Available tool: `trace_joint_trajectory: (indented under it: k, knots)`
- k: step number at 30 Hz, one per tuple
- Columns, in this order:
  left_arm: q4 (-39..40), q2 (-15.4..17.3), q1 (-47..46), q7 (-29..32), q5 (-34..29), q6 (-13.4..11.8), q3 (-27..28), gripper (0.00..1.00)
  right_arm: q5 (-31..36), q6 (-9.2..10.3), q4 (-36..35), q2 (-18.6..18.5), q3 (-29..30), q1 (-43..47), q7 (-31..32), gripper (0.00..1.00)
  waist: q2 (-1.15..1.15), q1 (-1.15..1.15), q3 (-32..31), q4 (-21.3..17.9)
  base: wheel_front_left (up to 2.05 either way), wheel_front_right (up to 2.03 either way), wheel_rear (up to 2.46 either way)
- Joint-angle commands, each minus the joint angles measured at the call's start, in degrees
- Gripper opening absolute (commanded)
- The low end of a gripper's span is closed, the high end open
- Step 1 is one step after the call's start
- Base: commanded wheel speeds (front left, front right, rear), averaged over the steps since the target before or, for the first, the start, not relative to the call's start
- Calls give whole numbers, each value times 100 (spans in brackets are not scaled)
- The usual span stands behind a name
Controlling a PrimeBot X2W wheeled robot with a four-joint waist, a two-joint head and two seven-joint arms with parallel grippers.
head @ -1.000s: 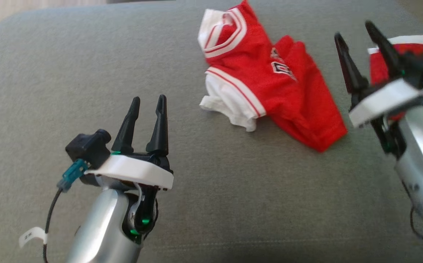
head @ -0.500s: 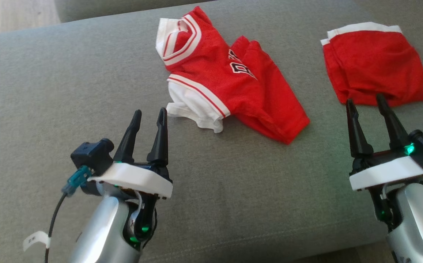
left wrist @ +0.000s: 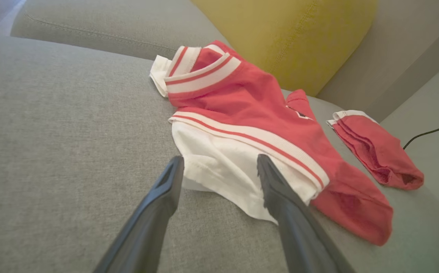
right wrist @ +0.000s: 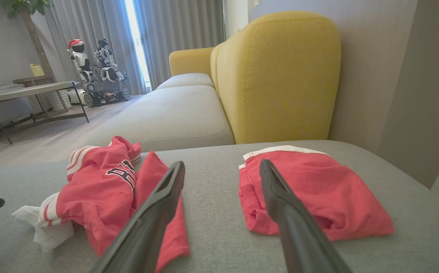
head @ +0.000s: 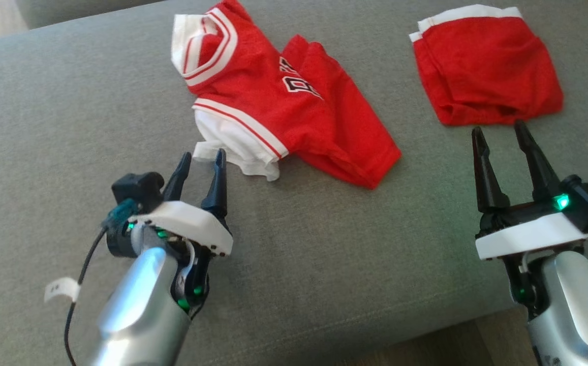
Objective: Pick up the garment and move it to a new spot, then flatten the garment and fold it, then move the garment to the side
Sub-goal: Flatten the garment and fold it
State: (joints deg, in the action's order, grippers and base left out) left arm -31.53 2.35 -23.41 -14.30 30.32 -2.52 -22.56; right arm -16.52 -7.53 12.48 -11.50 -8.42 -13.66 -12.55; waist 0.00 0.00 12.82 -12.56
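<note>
The garment is a crumpled red jersey with white trim and a white sleeve, lying on the grey sofa seat. My left gripper is open, its fingertips right at the near corner of the white sleeve. In the left wrist view the sleeve's hem lies between the open fingers of my left gripper, with the jersey beyond. My right gripper is open and empty, just short of a folded red piece. The right wrist view shows the right gripper between the jersey and that folded piece.
A yellow backrest stands behind the seat. The seat's front edge runs along the lower right, with floor below. A black cable lies at the far right. A table and another robot stand across the room.
The head camera has shifted. My left gripper has moved forward to the white sleeve's corner. My right gripper has drawn back from over the folded red piece and stays open.
</note>
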Motion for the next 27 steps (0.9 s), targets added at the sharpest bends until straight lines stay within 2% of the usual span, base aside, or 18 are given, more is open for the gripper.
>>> trace_joint_trajectory:
  k: [1,8,13,14,15,19,27]
  knots:
    - [-5,53,-299,-70,-63,-26,146,100,49,4,-204,-25,-64,-49,-14,100,0,0,44,-83,0,0,0]
    - [-860,55,-761,-70,-246,-154,253,100,31,4,-163,21,-38,-81,-36,100,0,0,120,-265,0,0,0]
    - [-1207,54,-886,-70,-267,-68,250,99,37,4,-129,58,-21,-95,-60,100,0,0,189,-332,0,0,0]
    - [-1268,54,-908,-70,-242,-44,223,45,40,4,-123,63,-21,-97,-64,100,0,0,199,-334,0,0,0]
    - [-1316,54,-930,-70,-212,-18,198,0,43,4,-117,67,-20,-101,-68,100,0,0,206,-333,0,0,0]
    - [-1348,54,-987,-70,-114,52,129,0,52,4,-72,81,7,-106,-83,100,0,0,202,-283,0,0,0]
    - [-820,54,-857,-70,-116,53,331,0,81,4,28,54,0,-104,-52,100,0,0,125,-19,0,0,0]
